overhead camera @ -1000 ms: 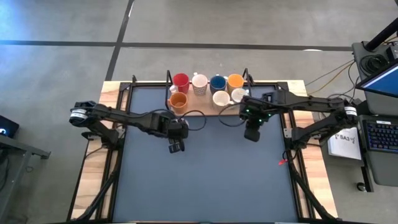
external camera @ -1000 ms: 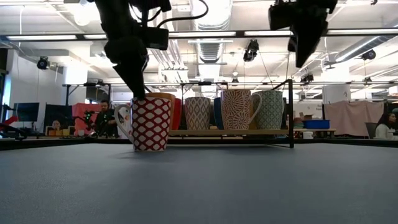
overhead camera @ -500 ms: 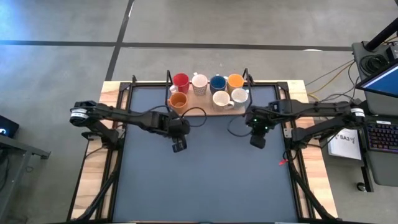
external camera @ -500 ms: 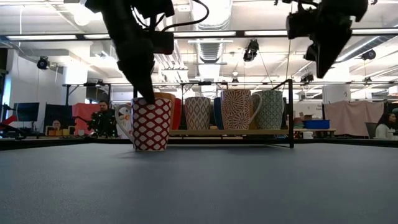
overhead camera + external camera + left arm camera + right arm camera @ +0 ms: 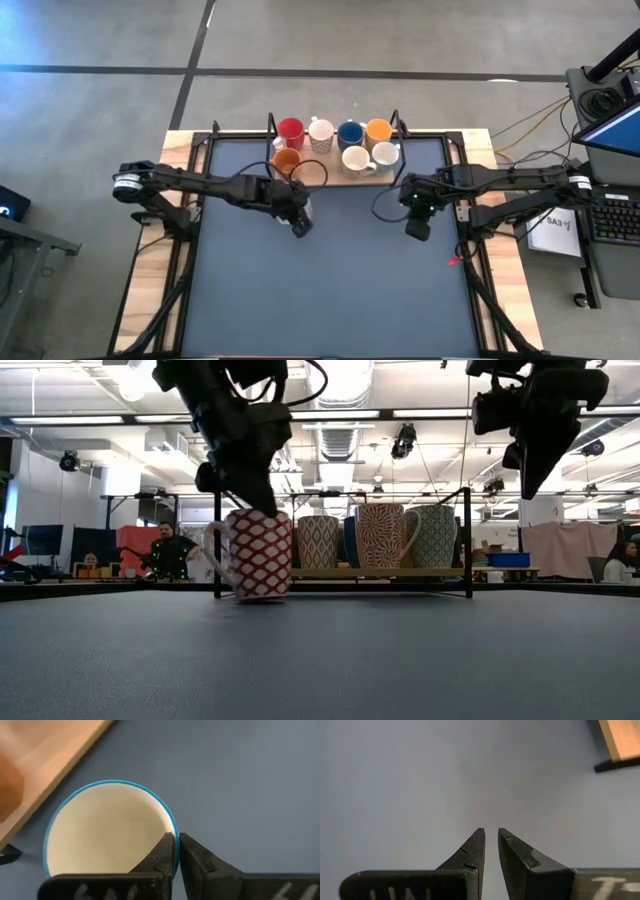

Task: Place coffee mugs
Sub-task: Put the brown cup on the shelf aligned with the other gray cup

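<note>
A mug with a red lattice pattern [image 5: 258, 555], cream inside with a blue rim [image 5: 312, 173], stands tilted at the near edge of the wooden tray [image 5: 335, 178]. My left gripper [image 5: 175, 842] is shut on its rim. Several other coffee mugs sit upright on the tray: red [image 5: 291, 129], blue [image 5: 350, 132], two orange [image 5: 287, 160] [image 5: 378, 129] and white ones [image 5: 355, 158]. My right gripper [image 5: 491, 837] hangs above the mat at the right [image 5: 416, 226], open by a narrow gap, with nothing between its fingers. My left gripper pinches the lattice mug's rim [image 5: 172, 827], one finger inside the mug and one outside. The fingers slant down from the table's left and near side [image 5: 262, 500]. The mug leans with its handle [image 5: 212, 550] toward the left of the low view. Whether its base is clear of the mat, I cannot tell.
The tray stands in a black frame with upright posts [image 5: 467, 540] at the table's far edge. The blue-grey mat [image 5: 330, 290] spreads over the table's middle and near part. Beyond the table, people sit in the room [image 5: 165, 555].
My left gripper has shut on the lattice mug's rim, rolled at the wrist and gone a little toward the table's right edge. The mug has gone from upright to tilted and shifted the same way. My right gripper has sunk and drawn toward the right edge.
</note>
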You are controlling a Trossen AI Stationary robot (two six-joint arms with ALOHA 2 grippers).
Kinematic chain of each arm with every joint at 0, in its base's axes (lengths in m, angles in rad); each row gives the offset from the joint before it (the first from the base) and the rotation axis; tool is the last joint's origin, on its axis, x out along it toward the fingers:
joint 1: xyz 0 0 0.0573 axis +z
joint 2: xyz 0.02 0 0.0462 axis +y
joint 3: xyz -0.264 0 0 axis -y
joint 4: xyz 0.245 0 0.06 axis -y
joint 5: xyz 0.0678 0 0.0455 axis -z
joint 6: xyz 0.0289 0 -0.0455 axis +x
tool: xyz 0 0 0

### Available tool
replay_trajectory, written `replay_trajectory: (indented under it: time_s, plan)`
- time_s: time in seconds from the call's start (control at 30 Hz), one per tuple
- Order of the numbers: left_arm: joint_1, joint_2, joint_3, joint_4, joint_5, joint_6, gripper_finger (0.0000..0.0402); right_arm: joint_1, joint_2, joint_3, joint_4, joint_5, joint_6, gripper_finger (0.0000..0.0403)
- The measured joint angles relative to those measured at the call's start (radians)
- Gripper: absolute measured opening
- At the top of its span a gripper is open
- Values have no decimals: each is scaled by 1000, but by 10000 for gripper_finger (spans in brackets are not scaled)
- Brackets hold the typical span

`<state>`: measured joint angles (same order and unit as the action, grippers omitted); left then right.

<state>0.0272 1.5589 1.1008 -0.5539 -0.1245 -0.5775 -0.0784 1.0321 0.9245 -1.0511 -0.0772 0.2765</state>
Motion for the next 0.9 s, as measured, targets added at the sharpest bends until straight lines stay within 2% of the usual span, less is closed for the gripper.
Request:
replay_trajectory:
  time_s: [0.3, 0.5, 0.7, 0.9]
  plan:
    - [1, 25, 0, 129, -73, -149, 1, 0, 4, 0, 46, 0, -68, 43]
    - [-1, 101, 6, 231, -68, -167, 1, 0, 4, 0, 47, 0, -95, 43]
    - [-2, 126, 3, 292, -39, -164, 1, 2, 4, 0, 47, 0, -105, 43]
    - [0, 122, 0, 285, -26, -130, 41, 2, 4, 0, 46, 0, -108, 43]
